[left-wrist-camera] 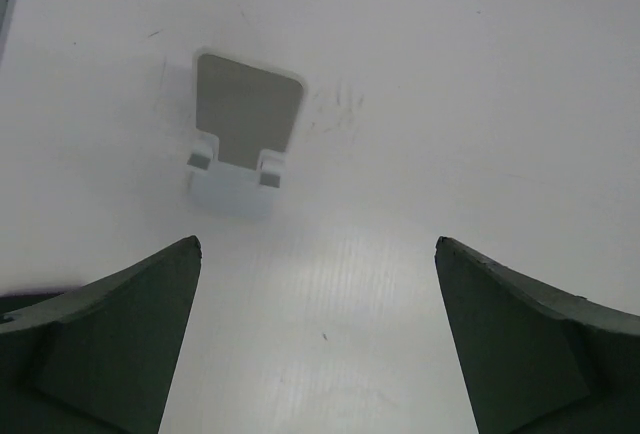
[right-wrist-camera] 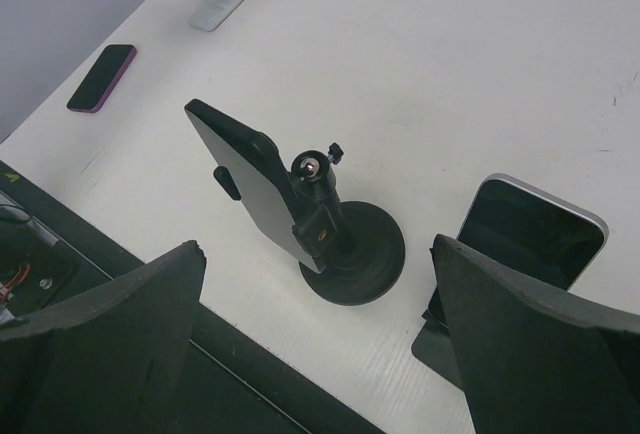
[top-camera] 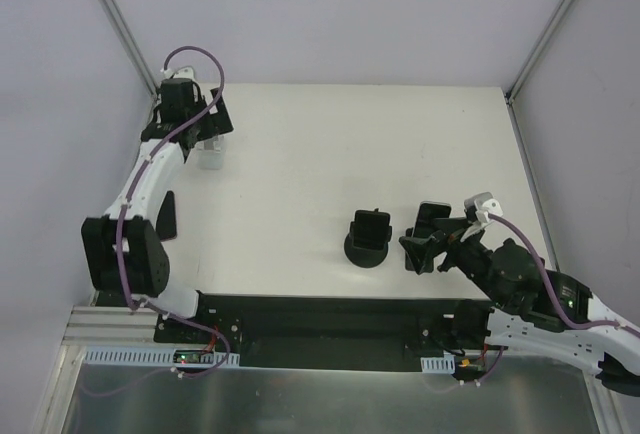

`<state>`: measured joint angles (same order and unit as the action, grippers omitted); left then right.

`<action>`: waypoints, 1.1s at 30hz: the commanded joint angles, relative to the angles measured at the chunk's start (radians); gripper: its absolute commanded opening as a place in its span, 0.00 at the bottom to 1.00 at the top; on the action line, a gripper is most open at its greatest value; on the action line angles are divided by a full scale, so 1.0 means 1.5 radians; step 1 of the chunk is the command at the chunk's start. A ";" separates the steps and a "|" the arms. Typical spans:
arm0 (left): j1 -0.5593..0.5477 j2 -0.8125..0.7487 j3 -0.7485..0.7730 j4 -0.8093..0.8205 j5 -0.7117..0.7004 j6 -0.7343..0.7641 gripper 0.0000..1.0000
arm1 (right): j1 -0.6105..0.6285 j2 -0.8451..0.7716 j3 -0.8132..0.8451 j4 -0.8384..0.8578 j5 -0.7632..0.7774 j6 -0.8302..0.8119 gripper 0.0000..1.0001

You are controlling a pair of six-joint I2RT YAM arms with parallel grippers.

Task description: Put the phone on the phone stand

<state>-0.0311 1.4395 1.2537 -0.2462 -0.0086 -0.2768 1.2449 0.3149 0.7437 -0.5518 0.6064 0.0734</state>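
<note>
The phone (top-camera: 165, 216), dark with a purple edge, lies flat on the white table at the left, beside my left arm; in the right wrist view the phone (right-wrist-camera: 100, 77) shows at the far left. The phone stand (top-camera: 367, 239) is black, with a round disc base, a short pole and a tilted grey-faced holder plate, and the phone stand (right-wrist-camera: 345, 249) sits just ahead of my right gripper (right-wrist-camera: 318, 244). That gripper (top-camera: 425, 244) is open and holds nothing. My left gripper (top-camera: 208, 144) is at the far left, open over bare table (left-wrist-camera: 317, 242).
A small silver-white stand (left-wrist-camera: 240, 154) stands just beyond the left fingers, and the same stand (top-camera: 210, 159) is at the back left. A black folding stand (top-camera: 430, 226) bears a dark silver-rimmed slab (right-wrist-camera: 530, 234) right of the disc base. A dark strip (top-camera: 320, 314) borders the near table edge.
</note>
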 commanded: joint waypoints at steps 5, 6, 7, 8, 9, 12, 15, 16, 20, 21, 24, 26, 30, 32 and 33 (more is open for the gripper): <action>0.056 0.266 0.222 -0.042 0.002 0.172 0.99 | -0.002 -0.017 0.000 -0.001 -0.023 -0.020 0.98; 0.057 0.281 0.233 -0.045 -0.006 0.178 0.99 | -0.002 -0.016 -0.001 -0.001 -0.023 -0.021 0.98; 0.058 0.295 0.242 -0.050 -0.015 0.197 0.99 | -0.001 -0.017 -0.002 -0.003 -0.022 -0.021 0.98; 0.062 0.320 0.261 -0.056 -0.023 0.214 0.99 | -0.001 -0.016 -0.003 -0.003 -0.023 -0.022 0.98; 0.065 0.330 0.266 -0.064 -0.028 0.217 0.99 | -0.001 -0.014 -0.002 -0.002 -0.024 -0.024 0.98; 0.076 0.357 0.273 -0.064 0.005 0.225 0.99 | -0.001 -0.012 0.001 -0.003 -0.026 -0.028 0.98; 0.078 0.389 0.297 -0.073 0.065 0.227 0.99 | -0.001 -0.005 0.003 0.003 -0.029 -0.034 0.98; 0.077 0.400 0.309 -0.092 0.077 0.224 0.99 | -0.002 -0.002 0.004 0.003 -0.030 -0.036 0.98; 0.077 0.431 0.336 -0.096 0.098 0.223 0.97 | -0.001 0.016 0.009 0.006 -0.035 -0.036 0.98; 0.078 0.435 0.338 -0.095 0.099 0.225 0.93 | -0.001 0.018 0.009 0.007 -0.036 -0.036 0.98; 0.077 0.439 0.341 -0.096 0.097 0.219 0.79 | -0.001 0.024 0.009 0.014 -0.040 -0.034 0.98; 0.076 0.432 0.333 -0.097 0.095 0.205 0.69 | -0.001 0.028 0.009 0.018 -0.042 -0.035 0.98; 0.061 0.400 0.302 -0.097 0.059 0.186 0.41 | -0.001 0.038 0.009 0.024 -0.043 -0.034 0.98; 0.048 0.372 0.278 -0.097 0.027 0.156 0.22 | -0.001 0.044 0.009 0.031 -0.047 -0.034 0.98; 0.032 0.363 0.269 -0.097 0.016 0.152 0.19 | -0.001 0.045 0.008 0.032 -0.048 -0.032 0.98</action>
<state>0.0727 2.0888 1.7092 -0.3733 0.0837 0.0166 1.2449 0.3622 0.7383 -0.5541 0.5472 0.0391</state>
